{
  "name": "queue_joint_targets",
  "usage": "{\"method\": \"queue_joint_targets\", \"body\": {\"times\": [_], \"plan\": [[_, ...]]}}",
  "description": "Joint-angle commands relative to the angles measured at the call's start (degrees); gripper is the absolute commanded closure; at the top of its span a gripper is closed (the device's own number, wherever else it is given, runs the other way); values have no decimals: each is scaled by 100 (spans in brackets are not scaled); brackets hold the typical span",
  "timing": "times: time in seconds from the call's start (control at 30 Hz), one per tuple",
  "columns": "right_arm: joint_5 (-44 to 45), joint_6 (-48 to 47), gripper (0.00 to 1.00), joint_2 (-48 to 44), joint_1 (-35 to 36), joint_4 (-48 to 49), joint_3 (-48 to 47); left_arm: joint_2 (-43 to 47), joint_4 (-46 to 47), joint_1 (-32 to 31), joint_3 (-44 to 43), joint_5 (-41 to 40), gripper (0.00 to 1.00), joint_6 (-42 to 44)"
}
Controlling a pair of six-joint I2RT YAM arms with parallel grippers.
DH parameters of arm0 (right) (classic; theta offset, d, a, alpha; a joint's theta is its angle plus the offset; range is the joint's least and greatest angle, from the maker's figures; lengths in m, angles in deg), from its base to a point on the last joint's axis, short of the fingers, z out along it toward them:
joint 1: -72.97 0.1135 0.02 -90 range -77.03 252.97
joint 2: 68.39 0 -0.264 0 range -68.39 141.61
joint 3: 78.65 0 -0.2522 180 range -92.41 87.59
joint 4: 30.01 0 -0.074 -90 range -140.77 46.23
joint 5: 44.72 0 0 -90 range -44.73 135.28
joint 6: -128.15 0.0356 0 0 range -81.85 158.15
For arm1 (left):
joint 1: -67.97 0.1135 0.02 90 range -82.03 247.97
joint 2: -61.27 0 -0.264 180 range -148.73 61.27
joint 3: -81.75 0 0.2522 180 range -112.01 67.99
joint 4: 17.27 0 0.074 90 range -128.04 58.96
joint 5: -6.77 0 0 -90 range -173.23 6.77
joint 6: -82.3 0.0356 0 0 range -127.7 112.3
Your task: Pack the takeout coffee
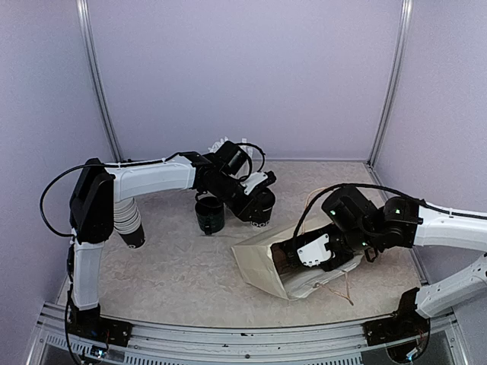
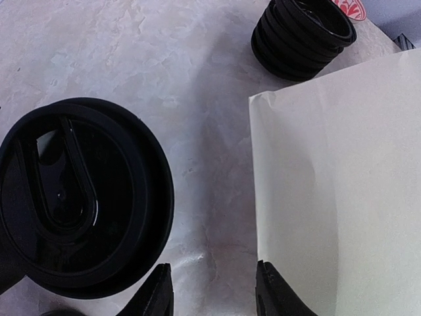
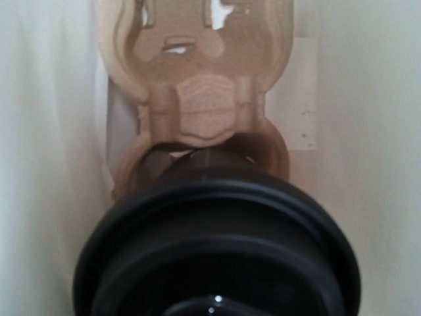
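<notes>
paper bag [image 1: 259, 272]: cream, lies on its side on the table [image 1: 167, 266], with its mouth toward the right arm.
right gripper [image 1: 293, 257]: inside the bag's mouth, clasping a lidded takeout cup [image 3: 217, 257]; the lid hides its fingers.
cup carrier [image 3: 197, 99]: brown cardboard, deeper in the bag, just beyond this cup.
left gripper [image 2: 212, 286]: outside the bag, near its closed end, fingers spread, nothing between them.
second lidded cup [image 2: 79, 204]: upright, near the bag, just beside the left gripper.
lid stack [image 2: 302, 33]: black, at the bag's edge.
</notes>
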State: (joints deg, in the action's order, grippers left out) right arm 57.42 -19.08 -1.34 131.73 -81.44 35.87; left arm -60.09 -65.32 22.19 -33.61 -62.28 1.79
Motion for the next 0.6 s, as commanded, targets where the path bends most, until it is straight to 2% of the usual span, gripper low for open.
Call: {"method": "queue_joint_targets", "body": {"times": [0.0,0.37,0.57], "plan": [[-280,54,46,-113,48,-89,249,73,87,25,99,148,57,-1],[-210,24,45,-3,-28,536,542,-97,71,67,70,394,57,-40],[-505,119,46,129,-111,211,384,-109,87,104,68,538,57,-62]]}}
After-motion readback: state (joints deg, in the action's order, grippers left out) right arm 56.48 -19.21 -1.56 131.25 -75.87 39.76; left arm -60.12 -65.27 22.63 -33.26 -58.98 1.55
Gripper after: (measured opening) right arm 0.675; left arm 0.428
